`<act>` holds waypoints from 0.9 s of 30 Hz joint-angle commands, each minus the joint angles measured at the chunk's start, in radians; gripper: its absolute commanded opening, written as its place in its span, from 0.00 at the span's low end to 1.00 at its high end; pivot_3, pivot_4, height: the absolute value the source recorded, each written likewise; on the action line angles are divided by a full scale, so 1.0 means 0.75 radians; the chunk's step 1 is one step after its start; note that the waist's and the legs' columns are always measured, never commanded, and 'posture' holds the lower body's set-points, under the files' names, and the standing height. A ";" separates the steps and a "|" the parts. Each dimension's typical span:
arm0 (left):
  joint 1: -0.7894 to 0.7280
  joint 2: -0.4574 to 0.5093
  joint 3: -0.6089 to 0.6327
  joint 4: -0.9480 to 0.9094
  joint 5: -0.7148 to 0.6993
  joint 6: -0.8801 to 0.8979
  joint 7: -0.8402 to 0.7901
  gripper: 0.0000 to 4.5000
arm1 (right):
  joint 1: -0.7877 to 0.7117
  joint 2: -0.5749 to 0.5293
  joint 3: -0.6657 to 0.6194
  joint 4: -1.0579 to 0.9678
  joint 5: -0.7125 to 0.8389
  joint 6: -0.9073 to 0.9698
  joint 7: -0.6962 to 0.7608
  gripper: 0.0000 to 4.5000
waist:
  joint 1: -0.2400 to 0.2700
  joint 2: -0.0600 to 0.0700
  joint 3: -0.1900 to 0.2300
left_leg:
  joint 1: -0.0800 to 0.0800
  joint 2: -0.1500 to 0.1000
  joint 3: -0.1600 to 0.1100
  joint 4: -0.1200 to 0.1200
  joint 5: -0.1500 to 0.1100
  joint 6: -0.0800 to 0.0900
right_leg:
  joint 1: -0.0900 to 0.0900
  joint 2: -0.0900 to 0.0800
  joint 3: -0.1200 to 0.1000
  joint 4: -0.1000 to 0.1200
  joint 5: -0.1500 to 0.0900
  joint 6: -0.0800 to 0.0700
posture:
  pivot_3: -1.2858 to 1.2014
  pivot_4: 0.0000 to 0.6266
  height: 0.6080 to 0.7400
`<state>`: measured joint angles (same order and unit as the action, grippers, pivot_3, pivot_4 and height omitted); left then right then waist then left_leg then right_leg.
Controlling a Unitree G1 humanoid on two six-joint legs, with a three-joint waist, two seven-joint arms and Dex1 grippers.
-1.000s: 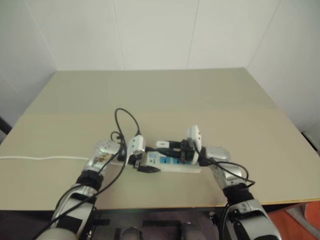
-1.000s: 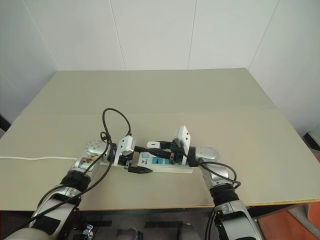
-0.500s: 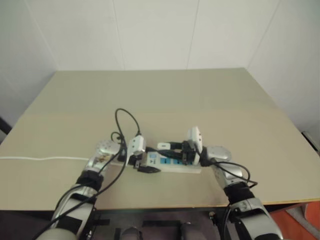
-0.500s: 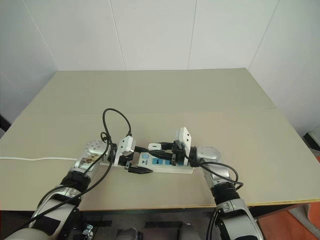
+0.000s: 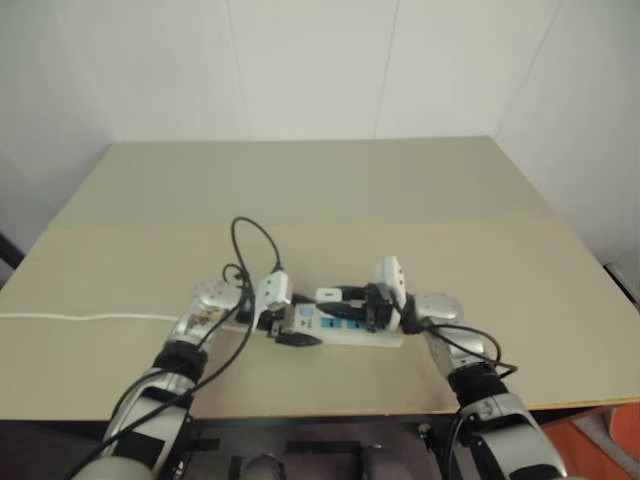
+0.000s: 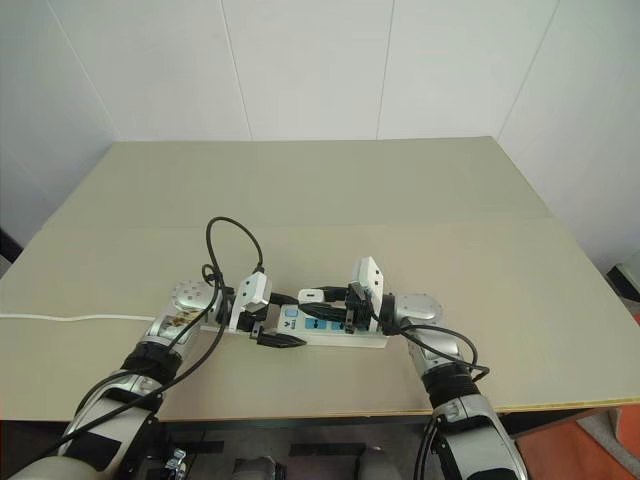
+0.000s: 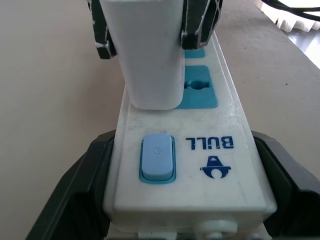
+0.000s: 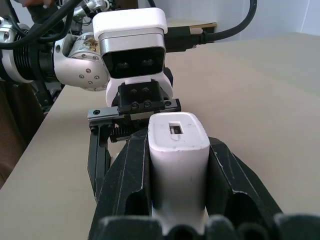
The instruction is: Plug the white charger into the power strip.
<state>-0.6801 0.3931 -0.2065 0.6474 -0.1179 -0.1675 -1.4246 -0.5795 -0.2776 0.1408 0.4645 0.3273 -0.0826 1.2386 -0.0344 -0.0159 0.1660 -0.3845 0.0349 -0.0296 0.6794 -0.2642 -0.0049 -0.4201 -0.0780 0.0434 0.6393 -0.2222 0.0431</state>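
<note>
The power strip (image 5: 345,328) lies flat near the table's front edge, and its blue switch (image 7: 157,156) is at the left end. My left gripper (image 5: 285,328) is shut on that end, with one black finger (image 7: 75,195) on each long side. The white charger (image 5: 328,295) stands over the strip. Its lower end (image 7: 150,75) meets the strip's face at the socket beside the switch; its prongs are hidden. My right gripper (image 5: 342,300) is shut on the charger, its fingers (image 8: 125,175) clamping both flanks.
The strip's thin white cord (image 5: 80,317) runs left along the beige table (image 5: 330,190) to its edge. A black cable loop (image 5: 255,240) rises from my left wrist. The table's front edge runs just below both arms, and white walls stand behind.
My right forearm has shifted a little, and the charger now sits slightly lower over the strip. The left gripper and the strip have kept still.
</note>
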 commanded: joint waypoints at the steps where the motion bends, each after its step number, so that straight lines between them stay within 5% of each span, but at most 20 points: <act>1: 0.004 0.053 0.016 -0.012 0.005 0.014 0.005 0.74 | 0.028 -0.092 -0.034 0.098 -0.056 -0.021 0.003 0.26 | 0.003 0.000 0.000 | 0.000 0.000 0.000 0.000 0.000 0.000 | 0.000 0.000 0.000 0.000 0.000 0.000 | 0.52 0.24 1.00; 27: 0.013 0.067 0.008 -0.028 0.000 0.020 0.020 0.74 | 0.023 -0.116 0.098 0.155 -0.118 0.001 0.035 0.26 | 0.004 -0.001 -0.002 | 0.003 0.000 0.000 0.000 0.000 0.000 | 0.002 0.000 0.000 0.000 0.000 0.000 | 0.52 0.24 1.00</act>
<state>-0.6737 0.3986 -0.2183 0.6360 -0.1222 -0.1570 -1.4108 -0.6071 -0.3172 0.1889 0.5033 0.3241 -0.1245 1.2631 -0.0316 -0.0171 0.1645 -0.3814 0.0351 -0.0293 0.6792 -0.2643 -0.0049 -0.4182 -0.0778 0.0435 0.6396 -0.2222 0.0430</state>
